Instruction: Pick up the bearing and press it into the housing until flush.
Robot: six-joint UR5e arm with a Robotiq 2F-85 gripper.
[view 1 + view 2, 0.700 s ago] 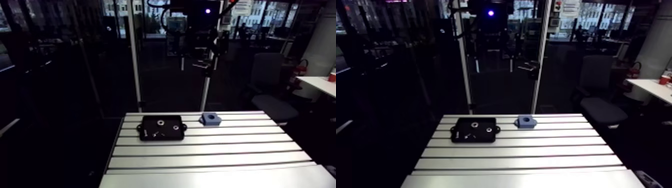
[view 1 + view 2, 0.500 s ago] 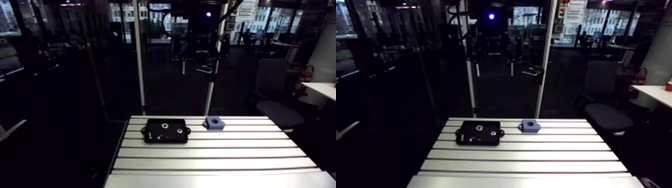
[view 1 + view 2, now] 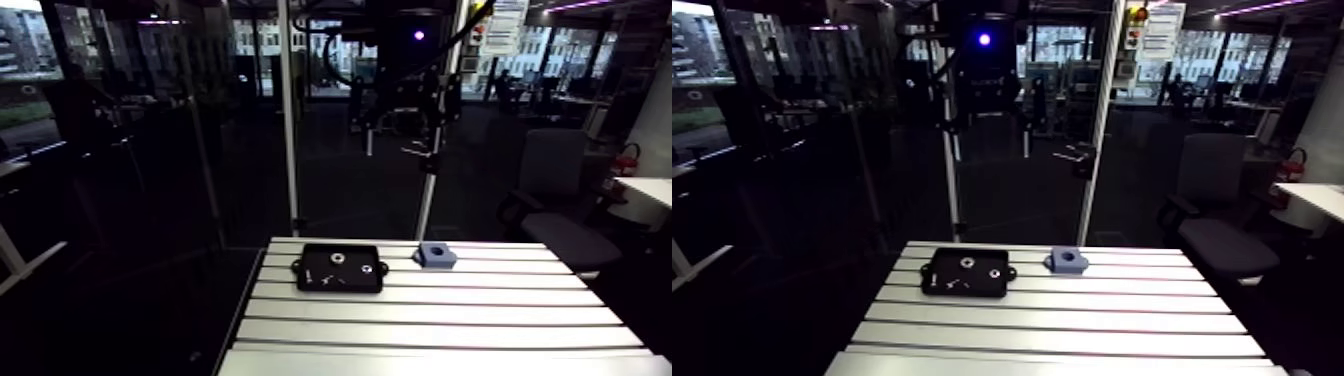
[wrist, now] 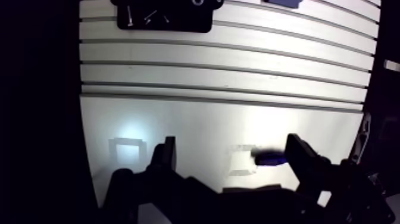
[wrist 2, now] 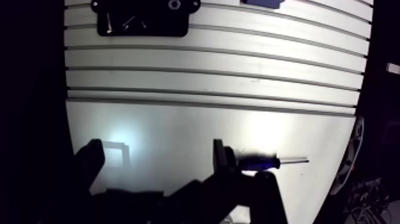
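Housing [image 5: 261, 3] and tray [image 4: 178, 25] partly cut off in wrist view

The counter [image 3: 440, 315] is ribbed bare metal, smooth with a soft satin sheen. The tray [image 3: 318, 256] looks matt black plastic, the housing [image 3: 435, 256] matt blue plastic, the bearing [image 3: 337, 259] bright metal.

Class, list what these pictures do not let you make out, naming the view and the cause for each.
1. Small parts in the black tray: arm view, too small to identify.
2. Blue housing: wrist view, mostly cut off by the picture's edge.
3. Screwdriver: wrist view, handle end hidden behind the end effector.
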